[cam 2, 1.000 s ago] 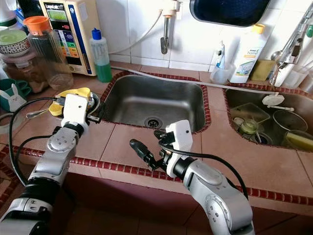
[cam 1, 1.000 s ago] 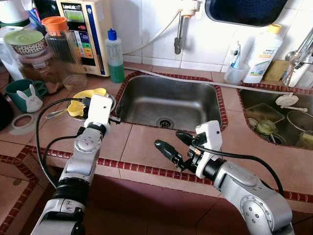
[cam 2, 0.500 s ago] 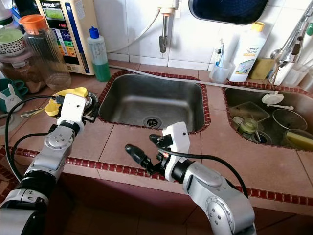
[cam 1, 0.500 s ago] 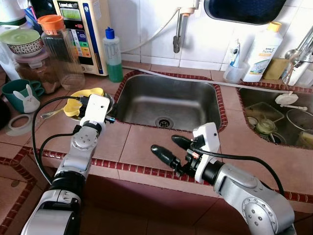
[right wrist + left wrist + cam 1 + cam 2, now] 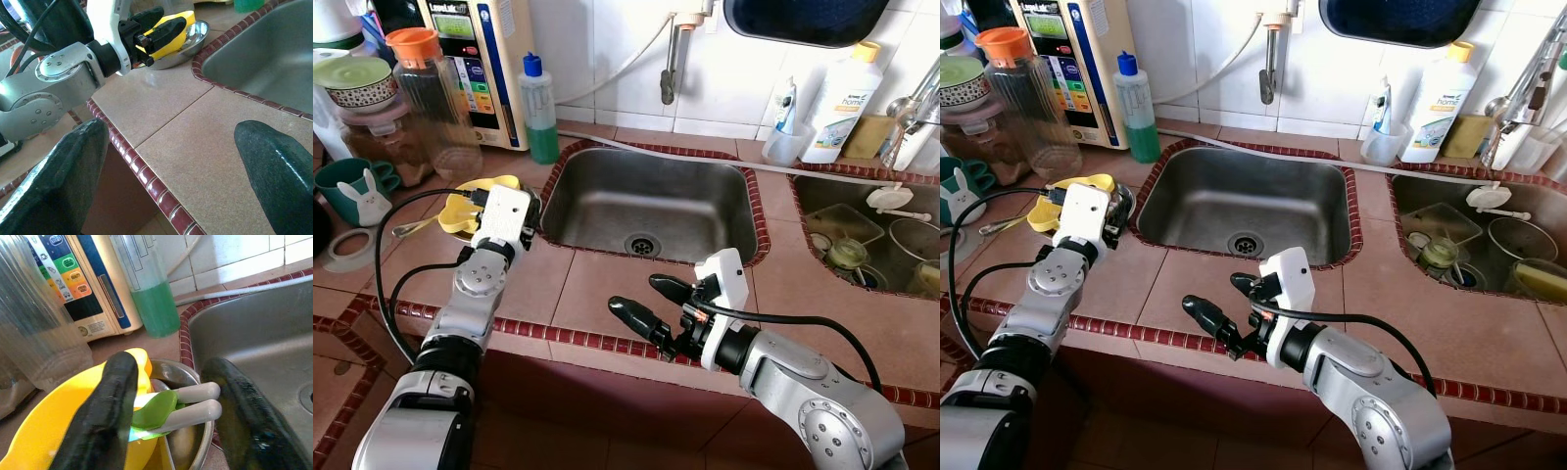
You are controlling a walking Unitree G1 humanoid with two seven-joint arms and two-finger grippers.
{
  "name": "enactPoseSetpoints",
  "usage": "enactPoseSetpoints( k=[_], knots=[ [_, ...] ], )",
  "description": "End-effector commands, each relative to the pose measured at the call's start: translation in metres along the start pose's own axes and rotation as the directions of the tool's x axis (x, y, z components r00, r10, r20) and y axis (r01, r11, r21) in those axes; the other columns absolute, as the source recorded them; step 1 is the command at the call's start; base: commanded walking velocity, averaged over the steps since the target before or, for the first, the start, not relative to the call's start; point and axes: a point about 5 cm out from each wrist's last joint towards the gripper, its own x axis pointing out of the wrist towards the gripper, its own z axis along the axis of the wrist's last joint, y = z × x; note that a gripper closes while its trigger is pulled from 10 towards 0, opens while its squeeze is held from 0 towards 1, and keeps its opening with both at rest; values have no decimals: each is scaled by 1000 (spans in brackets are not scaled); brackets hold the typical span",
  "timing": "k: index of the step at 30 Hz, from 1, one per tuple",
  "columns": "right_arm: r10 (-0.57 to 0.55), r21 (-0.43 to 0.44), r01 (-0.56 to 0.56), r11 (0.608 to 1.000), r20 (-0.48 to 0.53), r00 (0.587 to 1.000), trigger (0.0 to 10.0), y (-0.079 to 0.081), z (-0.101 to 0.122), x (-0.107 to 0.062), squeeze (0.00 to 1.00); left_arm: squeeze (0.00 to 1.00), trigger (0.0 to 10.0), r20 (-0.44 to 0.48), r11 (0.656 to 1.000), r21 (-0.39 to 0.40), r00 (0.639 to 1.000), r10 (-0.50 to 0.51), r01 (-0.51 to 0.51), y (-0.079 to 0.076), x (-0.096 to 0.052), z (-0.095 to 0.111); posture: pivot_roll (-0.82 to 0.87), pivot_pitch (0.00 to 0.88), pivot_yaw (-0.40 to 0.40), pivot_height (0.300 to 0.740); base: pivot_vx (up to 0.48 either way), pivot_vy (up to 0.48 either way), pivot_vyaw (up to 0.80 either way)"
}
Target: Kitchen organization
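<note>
A steel bowl (image 5: 188,445) stands on the tiled counter just left of the sink (image 5: 646,201). It holds a yellow dish (image 5: 44,435) and two white-handled utensils (image 5: 195,404) with a green piece (image 5: 154,409). My left gripper (image 5: 171,369) is open, its fingers straddling the utensil handles over the bowl; from the head it sits at the bowl's near side (image 5: 1114,211). My right gripper (image 5: 646,300) is open and holds nothing, hovering over the counter's front edge in front of the sink.
A green soap bottle (image 5: 541,108), a water purifier (image 5: 480,59) and an orange-lidded jar (image 5: 431,98) stand behind the bowl. A green mug (image 5: 352,186) is at far left. The second sink (image 5: 822,201) on the right holds dishes. A tap (image 5: 674,59) hangs over the sink.
My left gripper has edged forward over the bowl. The right gripper has slipped slightly left and toward the counter's front edge, still open. The view shifted a little.
</note>
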Motion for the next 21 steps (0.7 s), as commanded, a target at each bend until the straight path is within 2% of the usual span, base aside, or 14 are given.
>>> enactPoseSetpoints(
  k=[1, 21],
  knots=[
    [10, -16, -10, 1000, 9, 1000, 10000, 2, 4, -1, 0, 0, 0, 15, 1000, 4, 1000, 17, -17, 5, 2, 4, -47, 39, -8, 740, 0, 0, 0],
    [-1, -23, 2, 1000, 12, 1000, 10000, -1, 4, -1, 0, 0, 0, 56, 996, 36, 996, 75, -77, 14, 1, 8, -42, 34, -12, 740, 0, 0, 0]
  ],
)
